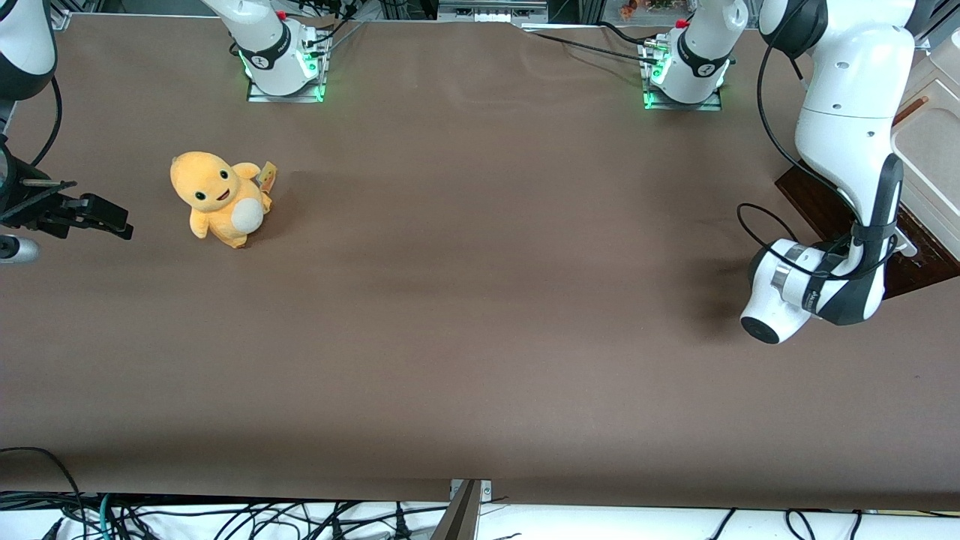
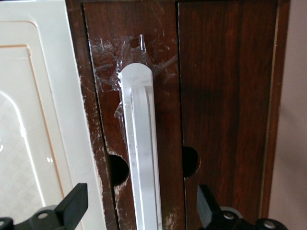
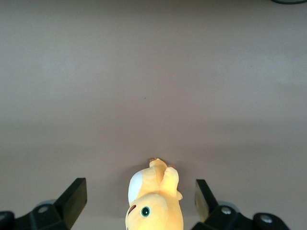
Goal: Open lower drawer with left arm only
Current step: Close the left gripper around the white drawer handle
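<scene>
Broadly, the brown matte table (image 1: 480, 315) is carrying everything, and at the working arm's end of it the large white jointed left arm (image 1: 847, 135) with dark grey bands is bending down in front of the small cream cabinet (image 1: 934, 142). Showing at the bottom of that cabinet is the dark brown wooden lower drawer (image 2: 211, 96), its front scuffed and patched with clear tape. Along the drawer front is running the white bar handle (image 2: 140, 153). The black two-finger gripper (image 2: 139, 211) is hovering just before that handle with its fingers (image 2: 72, 203) spread wide, one to each side of the bar, and touching nothing. Toward the parked arm's end, the small yellow plush toy (image 1: 220, 199) with a white belly is lying down.
</scene>
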You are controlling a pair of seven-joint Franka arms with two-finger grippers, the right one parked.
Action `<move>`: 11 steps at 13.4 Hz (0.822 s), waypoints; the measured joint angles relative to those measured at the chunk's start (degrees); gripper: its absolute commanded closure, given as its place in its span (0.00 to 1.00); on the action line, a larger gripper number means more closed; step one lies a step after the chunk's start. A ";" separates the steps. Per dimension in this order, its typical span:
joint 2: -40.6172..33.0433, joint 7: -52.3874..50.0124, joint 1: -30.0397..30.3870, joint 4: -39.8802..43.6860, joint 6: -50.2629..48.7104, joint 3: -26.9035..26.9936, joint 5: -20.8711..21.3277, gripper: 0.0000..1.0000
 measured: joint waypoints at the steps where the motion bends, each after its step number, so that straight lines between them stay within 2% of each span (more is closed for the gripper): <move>1: 0.24 -0.25 0.33 -0.14 0.15 0.00 0.38 0.00; 5: 0.76 -0.74 1.35 -0.78 0.39 0.01 2.42 0.06; 7: 0.85 -1.01 1.77 -0.93 0.54 0.00 3.51 0.25; 9: 1.05 -2.36 2.17 -1.06 0.63 0.01 3.53 0.55; 10: 1.35 -3.02 2.23 -1.12 0.75 0.01 3.53 0.65; 11: 1.72 -3.64 2.24 -1.12 0.87 0.00 3.55 0.72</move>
